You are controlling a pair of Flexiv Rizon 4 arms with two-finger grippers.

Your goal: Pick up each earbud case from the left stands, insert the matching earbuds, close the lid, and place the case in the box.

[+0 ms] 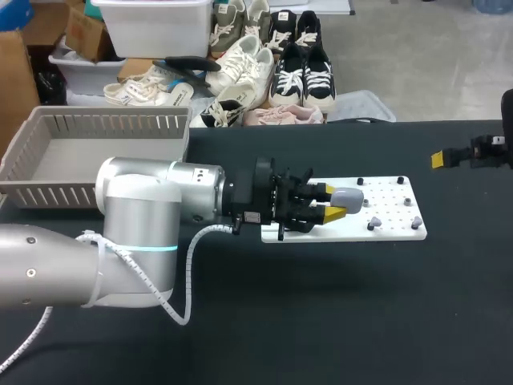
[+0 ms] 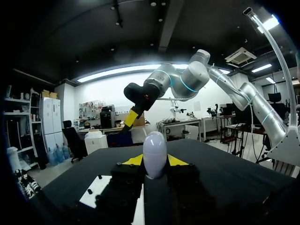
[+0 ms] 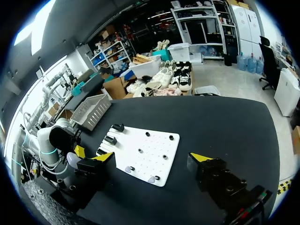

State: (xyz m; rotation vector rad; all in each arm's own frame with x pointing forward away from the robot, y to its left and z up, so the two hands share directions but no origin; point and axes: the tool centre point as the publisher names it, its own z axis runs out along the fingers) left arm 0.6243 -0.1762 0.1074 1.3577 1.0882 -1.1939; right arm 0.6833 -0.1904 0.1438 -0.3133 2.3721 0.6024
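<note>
- Left gripper (image 1: 330,203) is clamped on the pale grey egg-shaped earbud case (image 1: 346,197). One yellow fingertip presses on each side, and the rounded end pokes out past the tips.
- Left wrist view shows the same thing. The case (image 2: 154,153) stands upright between the fingers of the left gripper (image 2: 154,161), with a yellow tip (image 2: 133,160) snug against its flank.
- In the head view the case is held over the middle of the flat white pegboard (image 1: 393,192). The left arm comes in from 9 o'clock and covers that half of the board.
- Two small grey earbuds sit on pegs along the board's 5 o'clock edge, one here (image 1: 373,223) and one nearer the corner (image 1: 416,222). They're apart from each other and nothing is touching them.
- From the right wrist camera you can also see small black stands (image 3: 117,127) along the board's edge nearest the left arm.
- Right gripper (image 1: 439,160) is well off at 2 o'clock from the board, over the black tabletop (image 1: 337,305). Its fingers are spread wide with nothing between them, which is clear in its own view (image 3: 153,158).
- The grey slatted plastic basket (image 1: 120,123) sits at 10 o'clock from the board, well apart from the case.
</note>
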